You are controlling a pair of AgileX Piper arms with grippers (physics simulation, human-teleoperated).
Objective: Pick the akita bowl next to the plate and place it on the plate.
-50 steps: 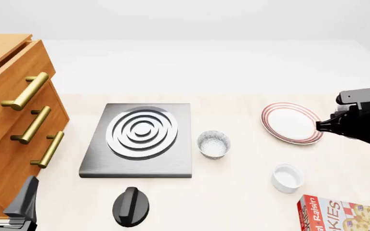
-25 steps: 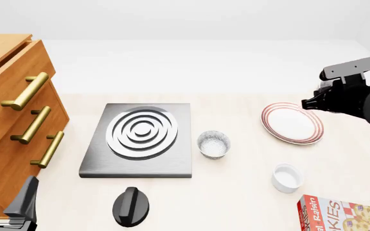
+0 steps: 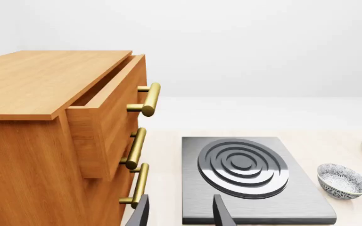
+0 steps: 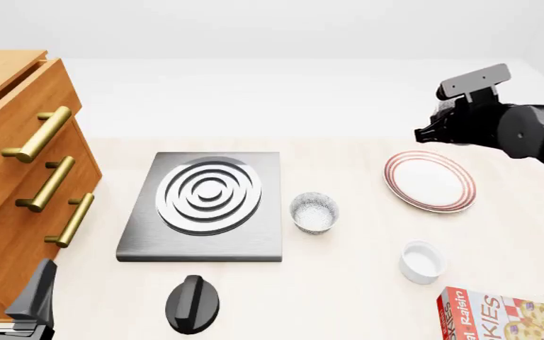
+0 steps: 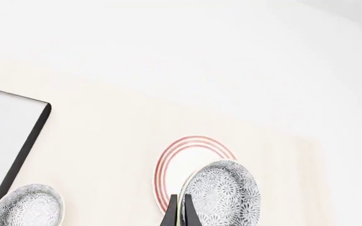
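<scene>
**Bowl in the air, plate still bare**

Pick looks done, place isn't. In my right wrist view the right gripper (image 5: 177, 212) has its fingers nearly together, pinching the rim of the akita bowl (image 5: 222, 193), which hangs tilted with its patterned side to the camera. The plate (image 5: 181, 162) sits below and behind it, nothing on it. In the front view the right gripper (image 4: 442, 127) is up above the table, just off the plate's (image 4: 430, 181) far edge; the bowl itself is hidden behind the arm there.

Left to do, as I judge it: bring the bowl over the plate centre, lower, let go.

Left gripper (image 3: 179, 212) sits spread, holding nothing, parked by the wooden drawer cabinet (image 3: 55, 141).

Materials: bowl is small, round, grey-black speckled glaze, thin rim. Plate is flat, glossy white, red-pink rings at the rim. A look-alike bowl (image 4: 314, 212) stands beside the stove burner (image 4: 206, 202), brushed metal slab with raised rings. Plain white ramekin (image 4: 422, 261) nearby.
</scene>
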